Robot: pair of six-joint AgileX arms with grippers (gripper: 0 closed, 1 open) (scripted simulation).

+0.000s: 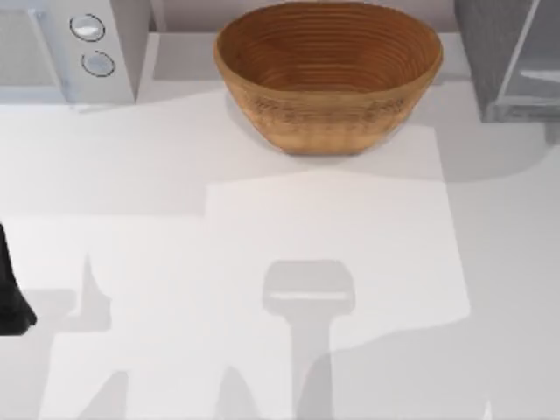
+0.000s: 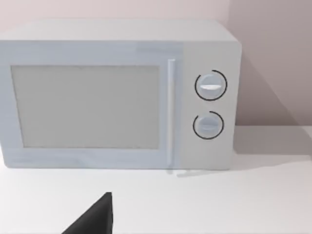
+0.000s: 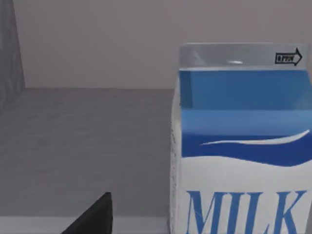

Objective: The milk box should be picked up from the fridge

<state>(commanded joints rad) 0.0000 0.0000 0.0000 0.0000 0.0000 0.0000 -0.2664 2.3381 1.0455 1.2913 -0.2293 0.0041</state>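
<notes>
Our right wrist camera sees the milk box (image 3: 241, 146) upright, blue over white, lettered "MILK"; we cannot tell whether either gripper's fingers are apart.

Standing upright on the fridge floor (image 3: 87, 146), close in front of the right gripper (image 3: 92, 217): milk box (image 3: 241, 141), off to one side of the finger, with the fridge's back wall behind it and a side wall at the far edge. Facing the left gripper (image 2: 92, 219), set back on the table (image 2: 253, 204) against the wall: microwave (image 2: 117, 95), knobs stacked one above the other beside its door. Seen from above, along the table's far edge: microwave (image 1: 70, 48) at left, woven basket (image 1: 328, 74) in the middle, fridge (image 1: 512, 57) at right; left arm (image 1: 10, 293) at the left edge, well short of all three.
</notes>
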